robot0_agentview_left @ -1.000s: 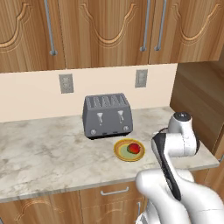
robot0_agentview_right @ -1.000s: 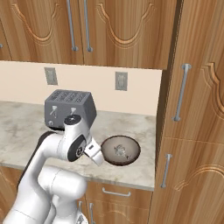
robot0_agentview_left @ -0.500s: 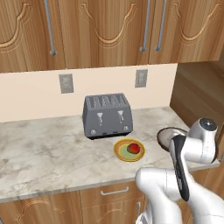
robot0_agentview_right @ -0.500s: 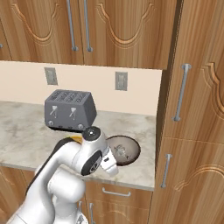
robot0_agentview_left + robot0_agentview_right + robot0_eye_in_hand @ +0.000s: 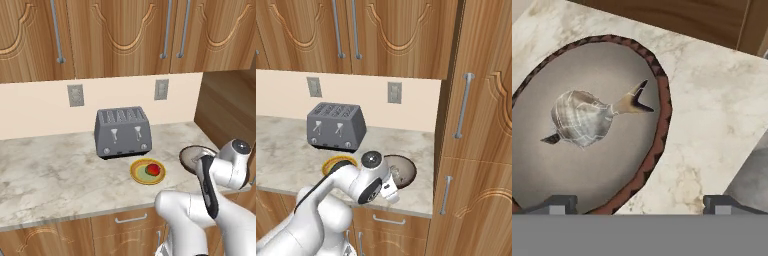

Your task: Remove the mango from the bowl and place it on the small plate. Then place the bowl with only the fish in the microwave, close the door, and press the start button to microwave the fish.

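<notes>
The red mango [image 5: 153, 170] lies on the yellow-rimmed small plate [image 5: 137, 176] in front of the toaster. To its right on the counter stands the dark brown bowl [image 5: 189, 156], partly covered by my arm. In the hand view the bowl [image 5: 658, 100] holds only the pale grey fish [image 5: 582, 117]. My gripper [image 5: 639, 206] is open just above the bowl's near right rim, with one fingertip over the inside and the other over the counter. From the right base view the bowl [image 5: 406, 167] shows beyond my wrist, and the plate [image 5: 333, 163] peeks out left of my arm. The microwave and its door are out of view.
A silver toaster [image 5: 122, 131] stands at the back of the marble counter [image 5: 50, 170]. A tall wooden cabinet [image 5: 476, 150] rises close to the right of the bowl. Wall cabinets hang overhead, and the counter's front edge runs close to the bowl.
My arm has swung right, away from the plate with the mango, and the hand has come down over the bowl. Mango, plate and bowl have stayed put.
</notes>
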